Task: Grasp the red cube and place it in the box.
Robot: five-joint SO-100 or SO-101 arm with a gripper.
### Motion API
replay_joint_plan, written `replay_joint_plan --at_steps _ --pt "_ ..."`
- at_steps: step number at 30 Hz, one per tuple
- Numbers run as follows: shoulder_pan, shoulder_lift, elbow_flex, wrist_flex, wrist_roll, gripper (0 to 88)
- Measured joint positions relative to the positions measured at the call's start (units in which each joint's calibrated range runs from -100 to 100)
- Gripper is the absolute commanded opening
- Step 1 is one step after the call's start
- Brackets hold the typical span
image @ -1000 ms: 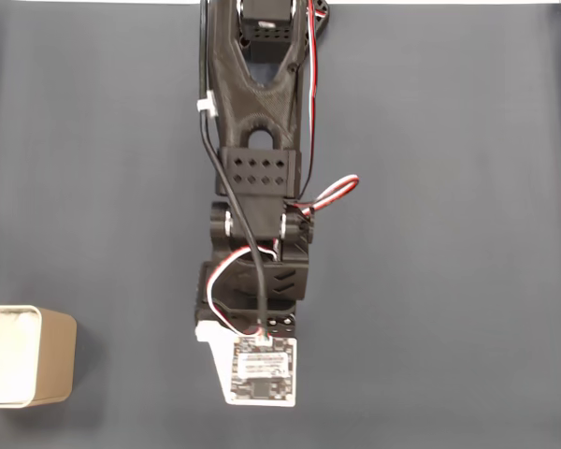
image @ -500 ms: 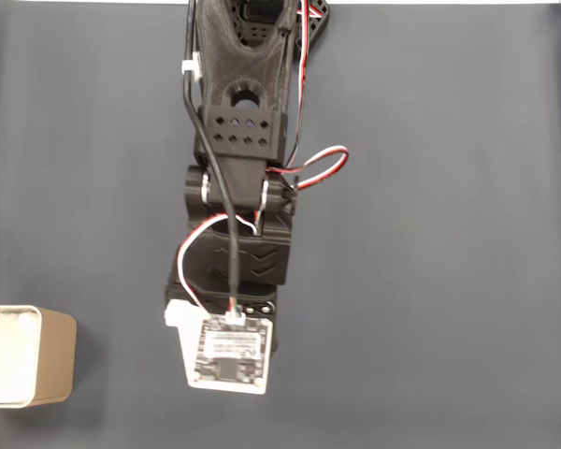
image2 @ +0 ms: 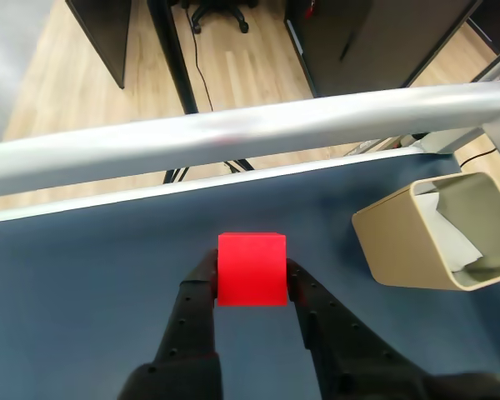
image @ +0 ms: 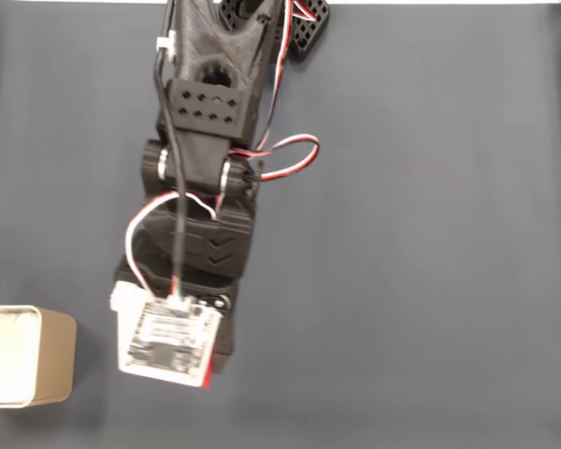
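Observation:
In the wrist view the red cube (image2: pixel 252 268) sits clamped between my gripper's (image2: pixel 252 282) two black fingers, lifted above the dark blue table. The box (image2: pixel 433 235), beige with a white inside, stands to the right of the cube and slightly farther off. In the fixed view my arm (image: pixel 206 159) reaches down from the top, and its white camera board (image: pixel 168 341) covers the fingers. A thin red sliver of the cube (image: pixel 207 378) peeks out at the board's lower right edge. The box (image: pixel 54 360) rests at the lower left, a short gap left of the board.
A metal rail (image2: pixel 233 133) crosses the wrist view beyond the table's far edge (image2: pixel 150 193). Red, white and black cables (image: pixel 285 154) loop off the arm's right side. Dark blue table surface (image: pixel 430 262) stretches to the right of the arm.
In the fixed view the arm has swung steadily left, carrying the camera board closer to the box. The box has not moved.

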Motion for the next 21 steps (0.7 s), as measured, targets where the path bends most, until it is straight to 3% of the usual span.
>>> replay_joint_plan --at_steps 21 --pt "7.6 0.0 -6.5 0.0 0.0 7.1"
